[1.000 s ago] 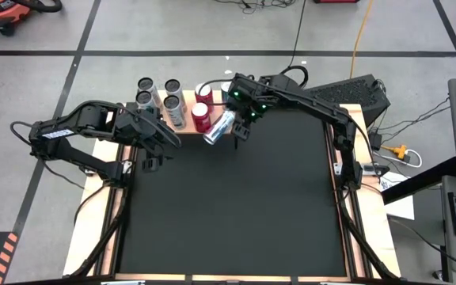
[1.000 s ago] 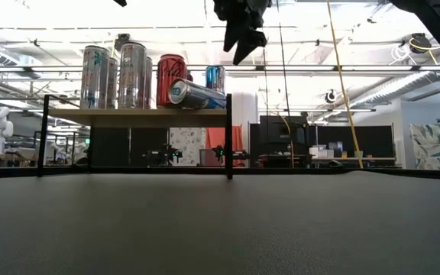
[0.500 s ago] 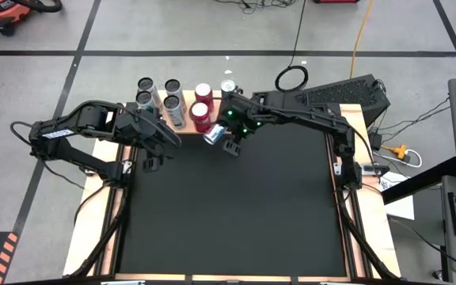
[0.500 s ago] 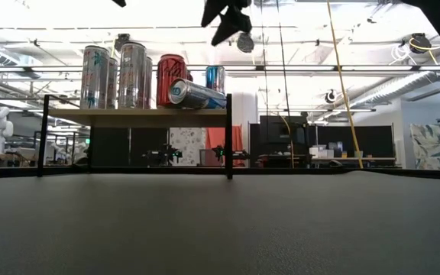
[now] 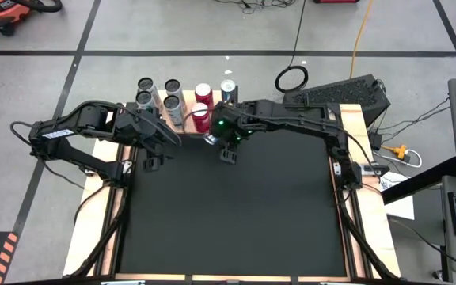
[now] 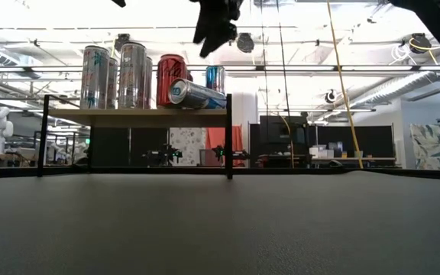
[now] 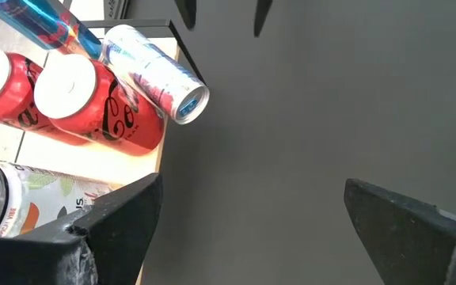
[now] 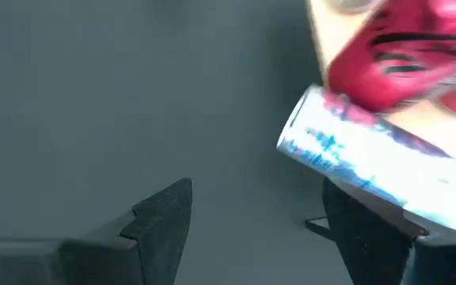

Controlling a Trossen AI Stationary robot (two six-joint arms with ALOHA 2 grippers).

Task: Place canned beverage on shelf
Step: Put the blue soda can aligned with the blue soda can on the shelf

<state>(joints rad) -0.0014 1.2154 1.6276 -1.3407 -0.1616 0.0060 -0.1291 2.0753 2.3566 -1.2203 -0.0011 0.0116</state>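
Note:
The shelf (image 6: 128, 116) stands at the table's far left, its wooden top (image 7: 93, 166) on thin dark legs. A silver-blue can (image 6: 197, 94) lies on its side at the shelf's near right corner (image 7: 153, 75), one end jutting past the edge. Behind it stand two red cans (image 7: 93, 103), a blue can (image 5: 228, 85) and several tall silver cans (image 6: 117, 75). My right gripper (image 5: 226, 149) hangs open above and just in front of the lying can (image 8: 378, 170), with nothing between its fingers. My left gripper (image 5: 150, 154) waits open near the shelf's near left side.
The black mat (image 5: 236, 214) stretches bare from the shelf to the near edge. Wooden side rails (image 5: 353, 190) border the table. A keyboard (image 5: 347, 91) lies off the table's right side, level with its near half, and cables lie beyond the far right corner.
My right gripper has swung toward the table's left and a little toward the near edge, coming over the lying can's jutting end and rolling slightly. The can and the others on the shelf have stayed put.

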